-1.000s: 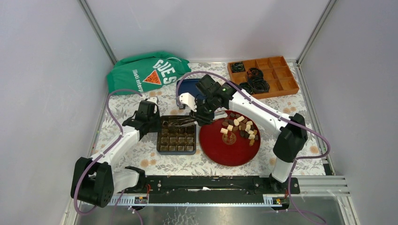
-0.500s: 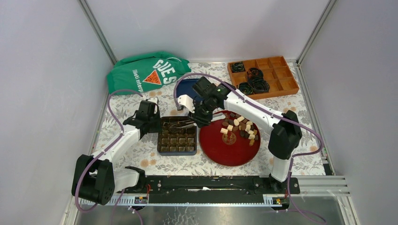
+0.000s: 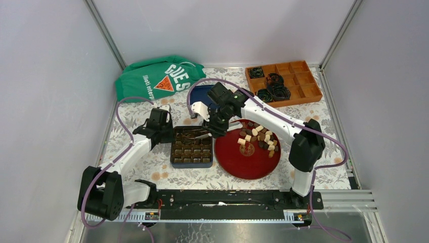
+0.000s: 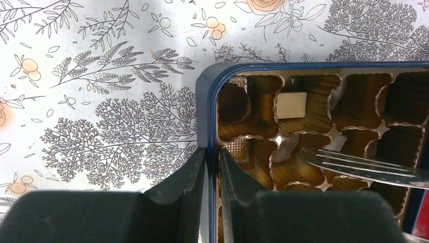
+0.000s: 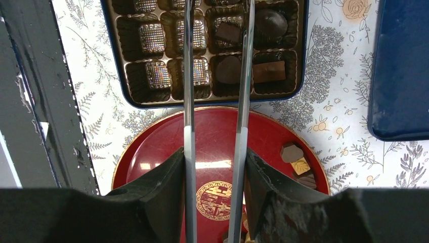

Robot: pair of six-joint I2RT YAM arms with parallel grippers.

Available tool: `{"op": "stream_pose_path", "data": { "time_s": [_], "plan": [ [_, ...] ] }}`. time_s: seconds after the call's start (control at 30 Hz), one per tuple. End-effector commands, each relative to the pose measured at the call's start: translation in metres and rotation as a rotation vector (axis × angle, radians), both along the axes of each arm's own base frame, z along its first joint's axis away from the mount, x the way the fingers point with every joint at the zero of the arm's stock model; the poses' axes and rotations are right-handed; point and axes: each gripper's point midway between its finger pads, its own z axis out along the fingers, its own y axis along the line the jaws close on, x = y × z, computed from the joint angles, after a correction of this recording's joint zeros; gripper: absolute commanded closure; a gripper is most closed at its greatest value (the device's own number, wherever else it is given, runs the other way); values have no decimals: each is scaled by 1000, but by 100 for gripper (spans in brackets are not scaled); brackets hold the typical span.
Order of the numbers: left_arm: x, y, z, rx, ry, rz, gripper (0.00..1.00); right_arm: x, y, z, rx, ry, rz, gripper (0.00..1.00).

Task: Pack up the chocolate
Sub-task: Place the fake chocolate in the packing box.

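Several small dark, brown and cream chocolates (image 3: 260, 137) lie heaped on the far right of the red plate (image 3: 238, 161). The blue chocolate box (image 3: 191, 148) with its gold cell tray sits left of the plate. My left gripper (image 4: 211, 157) is shut on the box's left rim (image 4: 207, 101). A cream piece (image 4: 291, 105) lies in one cell. My right gripper (image 5: 215, 157) is shut on metal tongs (image 5: 188, 76), whose arms reach over the plate (image 5: 152, 147) and the box; a tip shows over the box's cells. Dark pieces (image 5: 228, 68) fill some of the box's right-hand cells.
The blue box lid (image 3: 205, 93) lies behind the right gripper and shows in the right wrist view (image 5: 402, 76). A green bag (image 3: 157, 78) lies at the back left. An orange divided tray (image 3: 298, 76) holding black coiled cables stands at the back right.
My right arm has drawn slightly left, with the tongs still over the box. The left gripper has kept its hold on the box rim.
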Motion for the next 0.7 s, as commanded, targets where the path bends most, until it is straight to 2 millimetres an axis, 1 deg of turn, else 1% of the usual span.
{"op": "stream_pose_path", "data": {
  "time_s": [0.0, 0.07, 0.2, 0.3, 0.4, 0.5, 0.57, 0.67],
  "plan": [
    [19, -5, 22, -36, -73, 9, 77, 1, 11, 22, 52, -26, 1, 52],
    [19, -4, 22, -34, -77, 15, 76, 0, 10, 26, 57, -25, 0, 53],
    [20, -2, 25, -32, -86, 26, 72, -10, 4, 42, 87, -31, 13, 55],
    [20, -1, 27, -33, -87, 32, 70, -20, -6, 54, 112, -44, 26, 55],
    [23, 7, 35, -6, -106, 57, 68, -26, -24, 65, 148, -44, 24, 55],
    [25, 6, 54, -7, -155, 23, 64, -25, -48, 79, 232, -7, -8, 56],
    [26, 1, 73, -33, -216, -13, 57, -22, -68, 86, 286, 4, -52, 56],
    [26, -13, 110, -107, -354, -88, 38, -16, -104, 89, 346, -2, -152, 56]
  ]
}}
